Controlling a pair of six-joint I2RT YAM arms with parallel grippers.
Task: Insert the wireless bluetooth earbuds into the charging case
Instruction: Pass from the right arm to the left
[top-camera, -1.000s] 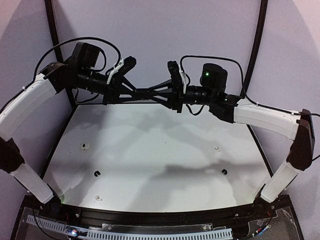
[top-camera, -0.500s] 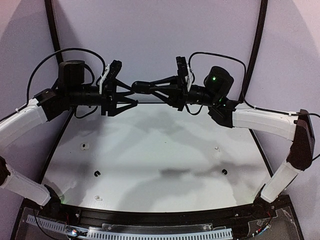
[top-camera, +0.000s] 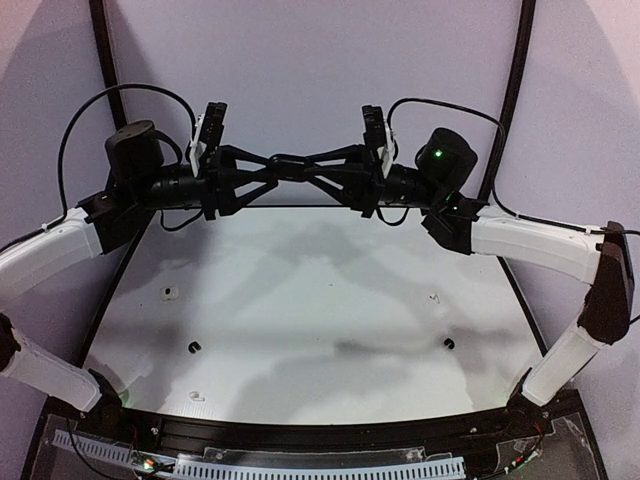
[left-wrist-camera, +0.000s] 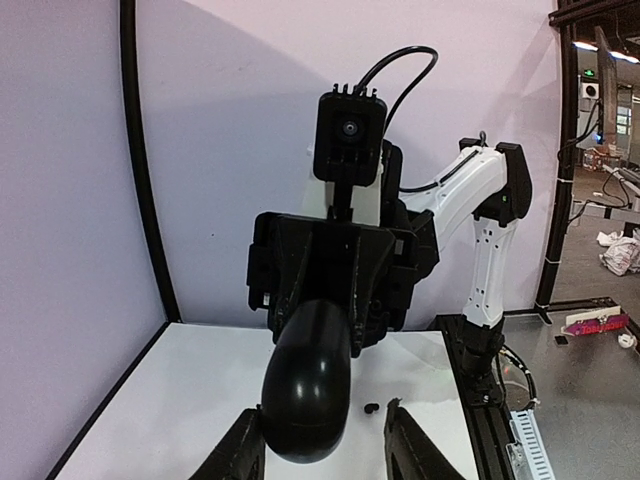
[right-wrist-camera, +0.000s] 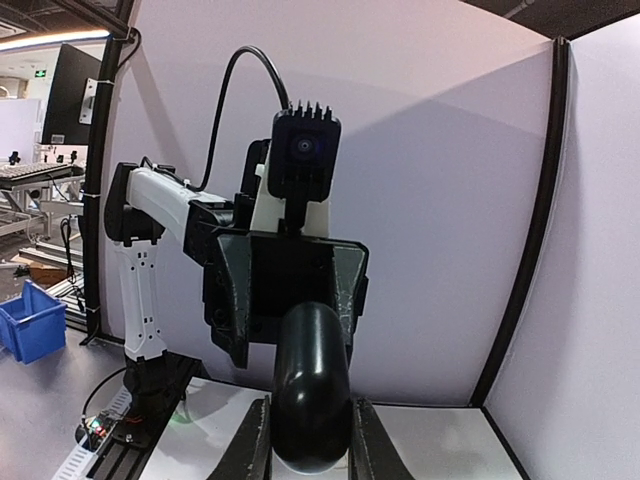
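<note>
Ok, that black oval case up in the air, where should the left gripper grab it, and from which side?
Take the black case by its free rounded end, coming straight in along its length from the left arm's side. It lies level in mid-air and the right gripper clamps the far end. The left gripper has its jaws loosely on either side of the case.

left tool (left-wrist-camera: 322, 447) raised, facing right tool (right-wrist-camera: 310, 442)
</note>
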